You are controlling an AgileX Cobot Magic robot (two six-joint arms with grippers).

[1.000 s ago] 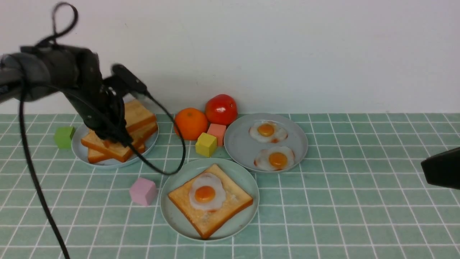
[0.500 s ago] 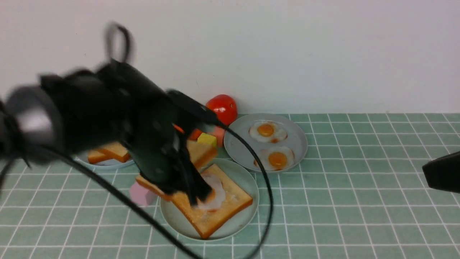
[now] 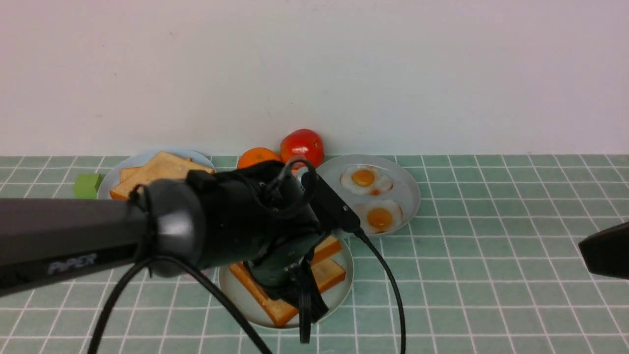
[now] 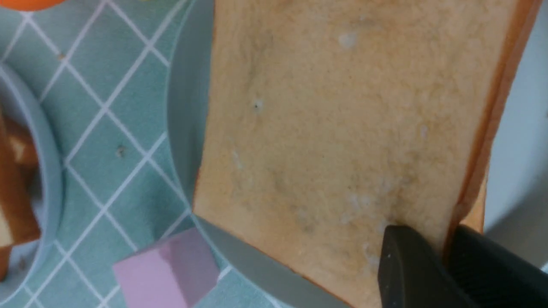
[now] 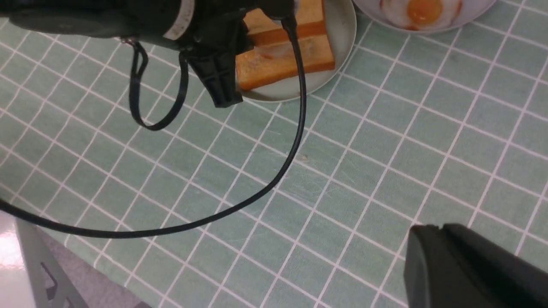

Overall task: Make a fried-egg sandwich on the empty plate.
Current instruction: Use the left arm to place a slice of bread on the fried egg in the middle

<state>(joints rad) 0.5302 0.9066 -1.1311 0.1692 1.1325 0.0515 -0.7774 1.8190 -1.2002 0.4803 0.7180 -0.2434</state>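
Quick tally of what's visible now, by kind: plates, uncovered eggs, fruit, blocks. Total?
Plates: 3 (sandwich plate, toast plate, egg plate)
Uncovered eggs: 2 (rear egg, front egg)
Fruit: 2 (orange, tomato)
Blocks: 2 (green block, pink block); the left arm may hide more
Total: 9

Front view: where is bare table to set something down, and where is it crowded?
Bare green-tiled table stretches from the pale grey-blue plate of fried eggs to the black right gripper, and nearer, right of the round mint-green plate. Crowded: centre and left, under the black left arm.
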